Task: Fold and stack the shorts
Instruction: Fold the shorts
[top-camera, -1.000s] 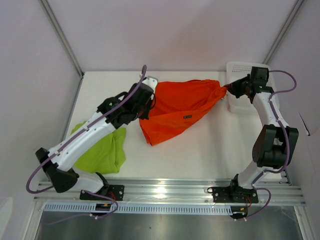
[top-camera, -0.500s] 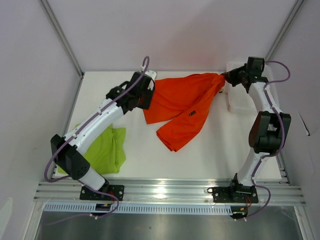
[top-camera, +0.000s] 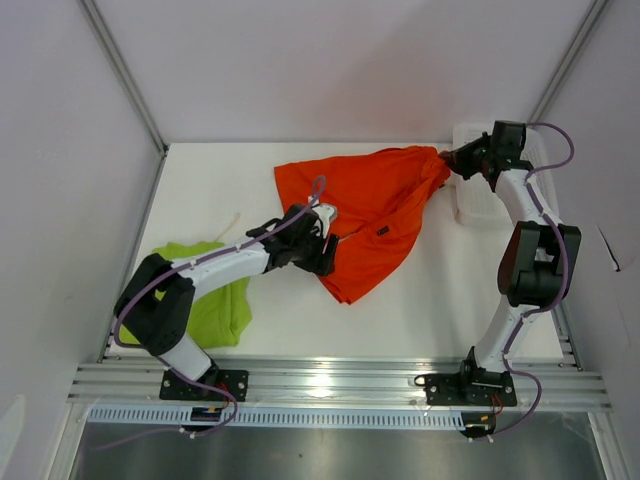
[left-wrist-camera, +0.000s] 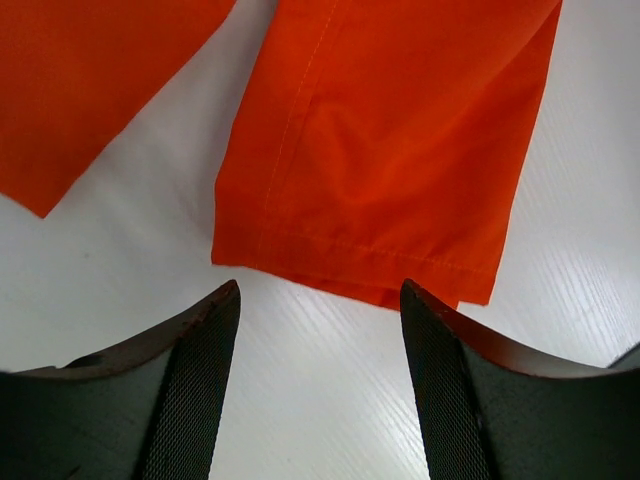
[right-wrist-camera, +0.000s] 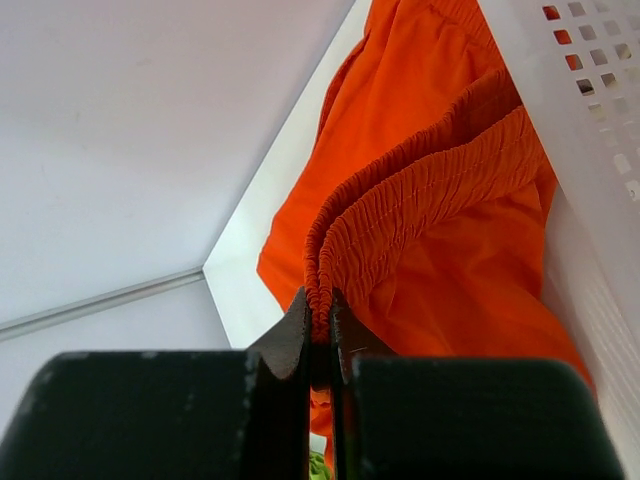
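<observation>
**Orange shorts pinched at 1 corner, left hand empty**

At the far left of the table (top-camera: 430, 310), the green shorts (top-camera: 225, 312) lie in a crumpled heap, partly under the left arm. Nothing touches them apart from the arm crossing above.

Next comes the left gripper (top-camera: 325, 250), low over the middle of the table. In the wrist view, the left gripper (left-wrist-camera: 318, 300) has its 2 fingers spread wide with only bare white surface between them, just short of the hem of 1 leg.

The orange shorts (top-camera: 370, 195) stretch from the table's centre toward the far right corner. The legs lie flat and splayed on the table, with a small dark tag (top-camera: 380, 229) showing. In the left wrist view, the orange shorts (left-wrist-camera: 390, 150) show 1 leg end with a stitched hem.

The right gripper (top-camera: 452, 160) is clamped on the gathered elastic waistband, lifting that corner off the table. The right wrist view shows the right gripper (right-wrist-camera: 318, 312) with its fingers pressed tight on the bunched orange shorts (right-wrist-camera: 440, 190).

The white mesh basket (top-camera: 480, 212) stands at the far right, and its wall (right-wrist-camera: 590, 150) touches the fabric.
</observation>
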